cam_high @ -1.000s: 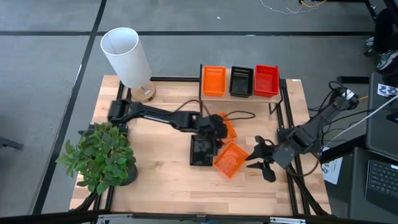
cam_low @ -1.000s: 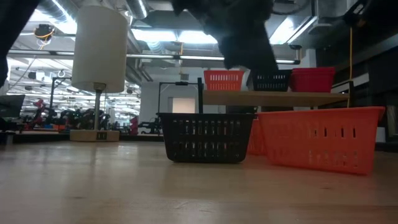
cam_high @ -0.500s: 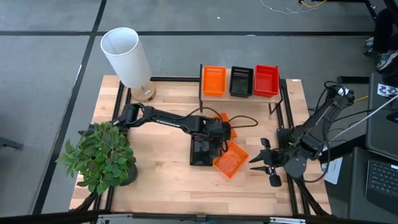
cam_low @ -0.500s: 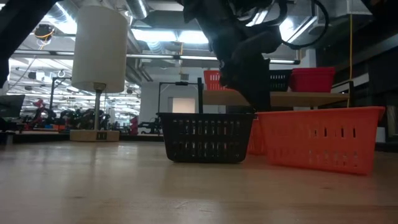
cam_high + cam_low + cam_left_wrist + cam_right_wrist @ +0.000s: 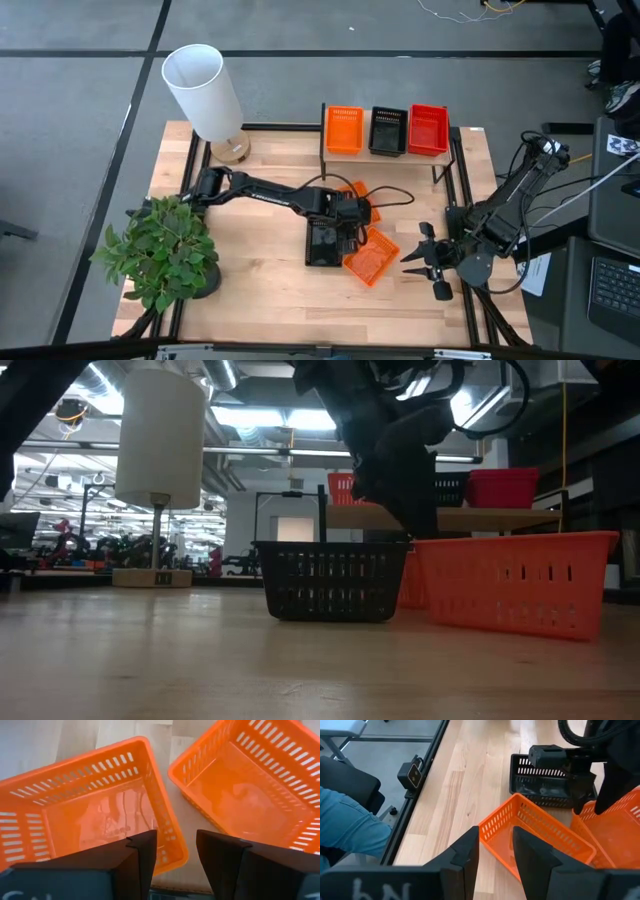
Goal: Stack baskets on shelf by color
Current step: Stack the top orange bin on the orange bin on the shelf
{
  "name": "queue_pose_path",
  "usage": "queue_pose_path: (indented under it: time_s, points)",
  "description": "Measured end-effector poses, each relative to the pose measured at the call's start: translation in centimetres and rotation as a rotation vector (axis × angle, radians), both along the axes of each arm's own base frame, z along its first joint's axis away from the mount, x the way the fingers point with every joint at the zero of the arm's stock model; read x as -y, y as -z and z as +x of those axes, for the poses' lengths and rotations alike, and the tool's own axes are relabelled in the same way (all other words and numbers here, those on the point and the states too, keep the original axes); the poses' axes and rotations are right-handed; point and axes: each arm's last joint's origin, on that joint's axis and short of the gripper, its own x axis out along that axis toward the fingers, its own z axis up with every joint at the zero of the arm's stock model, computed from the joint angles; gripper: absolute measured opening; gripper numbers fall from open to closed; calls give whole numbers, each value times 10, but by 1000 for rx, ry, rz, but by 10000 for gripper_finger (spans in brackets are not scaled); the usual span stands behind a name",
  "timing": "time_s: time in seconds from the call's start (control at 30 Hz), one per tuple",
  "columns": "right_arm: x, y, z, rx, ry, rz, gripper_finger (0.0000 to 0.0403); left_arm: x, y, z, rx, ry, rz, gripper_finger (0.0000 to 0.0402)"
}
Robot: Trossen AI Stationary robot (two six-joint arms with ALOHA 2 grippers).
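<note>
Where left gripper [image 5: 352, 212] hovers, orange basket [image 5: 362, 203] half-hidden

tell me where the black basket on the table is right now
In the high view the black basket sits mid-table, in front of the shelf, with the left gripper just above it and an orange basket at its right.

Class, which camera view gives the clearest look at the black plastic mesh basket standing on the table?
The low view: the black plastic mesh basket stands unobstructed, side-on, its slotted wall plain. The high view shows it from above, partly under the left gripper. The right wrist view shows it partly hidden. The left wrist view misses it.
</note>
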Motion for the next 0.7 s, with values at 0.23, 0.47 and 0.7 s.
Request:
queue_pose_path:
  time_s: [0.23, 0.47, 0.7]
  points:
    - [0, 0, 0, -5, -1, -1, 117, 2, 28, 8, -40, 9, -4, 131]
    - [0, 1, 0, -9, -4, 2, 117, 2, 37, 9, -61, 3, 5, 131]
    - [-1, 3, 1, -21, 8, 11, 117, 2, 40, 5, -105, 15, -3, 130]
